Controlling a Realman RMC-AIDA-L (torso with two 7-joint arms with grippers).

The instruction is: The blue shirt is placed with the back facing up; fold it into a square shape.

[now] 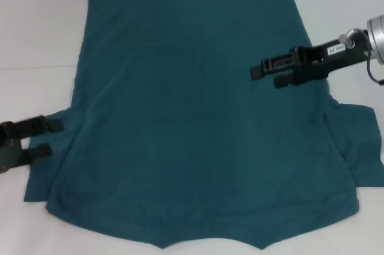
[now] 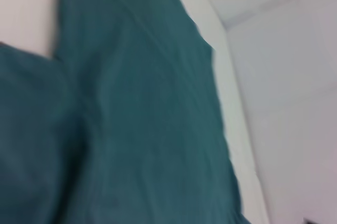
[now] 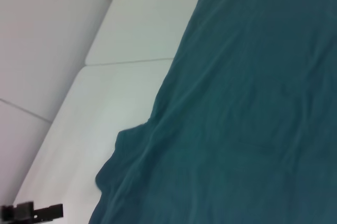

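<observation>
My left gripper (image 1: 51, 138) hangs open beside the shirt's (image 1: 198, 123) left sleeve; my right gripper (image 1: 267, 75), open, hovers above its right side. The shirt lies flat on the table (image 1: 36, 33). I should pinch 1 sleeve edge cleanly.

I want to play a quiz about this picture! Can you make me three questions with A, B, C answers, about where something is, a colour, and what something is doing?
1. Where is the right hand?
A. Over the shirt
B. Off the table
C. Under the shirt

2. What colour is the shirt?
A. Red
B. Yellow
C. Dark teal-blue

3. How does the shirt lie?
A. Rolled into a ball
B. Spread out flat
C. Folded into a small square

Answers:
1. A, its open fingers show above the shirt's right side.
2. C, the fabric is teal-blue all over.
3. B, both sleeves stick out and no fold shows. The left hand is open beside the left sleeve.
</observation>
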